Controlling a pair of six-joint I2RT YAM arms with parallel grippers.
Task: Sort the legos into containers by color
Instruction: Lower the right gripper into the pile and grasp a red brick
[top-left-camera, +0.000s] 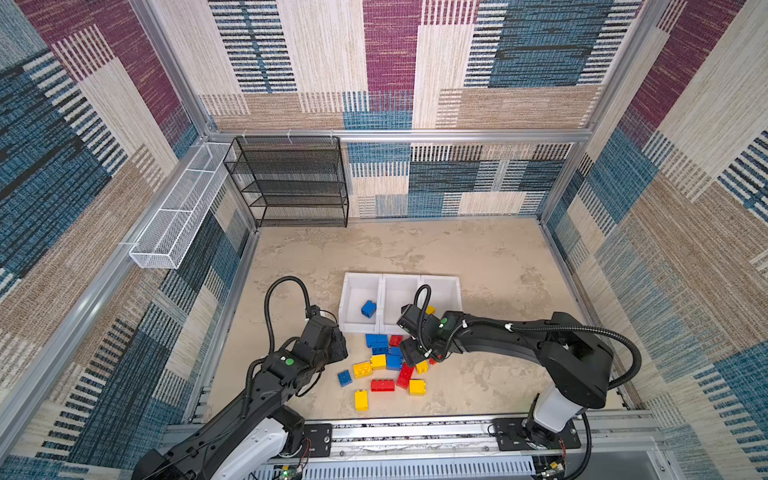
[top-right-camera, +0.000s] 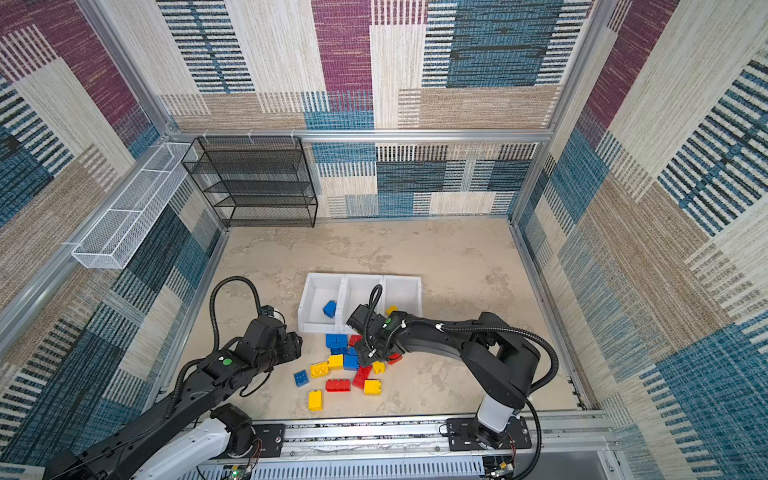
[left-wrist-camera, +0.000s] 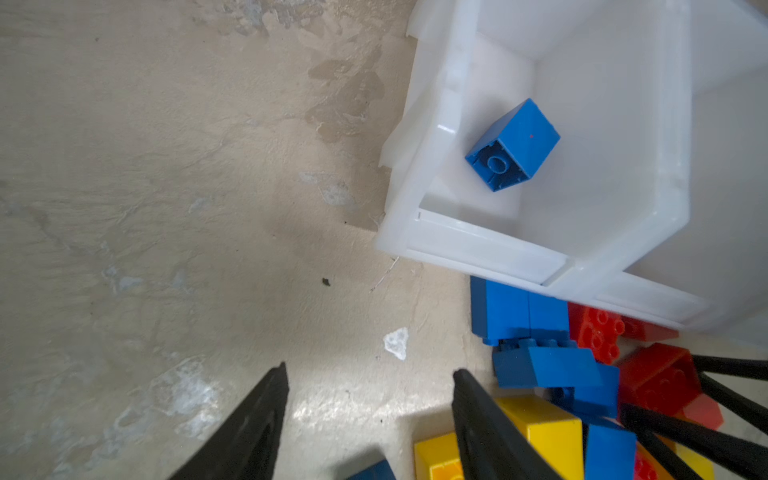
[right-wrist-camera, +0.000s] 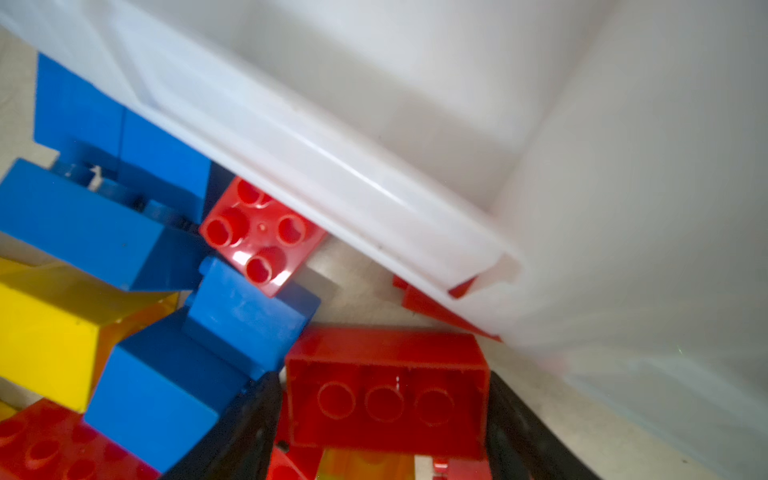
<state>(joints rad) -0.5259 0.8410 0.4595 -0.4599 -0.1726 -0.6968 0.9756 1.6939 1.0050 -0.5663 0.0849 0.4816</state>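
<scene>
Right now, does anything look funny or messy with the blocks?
The blue brick in the end bin lies tipped on its side, hollow bottom facing sideways. In the jumbled pile, a long red brick, flanked by the jaws of the right gripper, shows its hollow underside too. Nothing looks broken.

I'm looking over a mottled beige surface (top-left-camera: 415, 249) that is sitting in soft, even light. Patchwork woven walls (top-left-camera: 498, 62) in blue, maroon and tan are rising on three sides. A black mesh rack (top-left-camera: 291, 183) is standing at eleven o'clock, with a white wire basket (top-left-camera: 174, 220) hanging at ten.
</scene>
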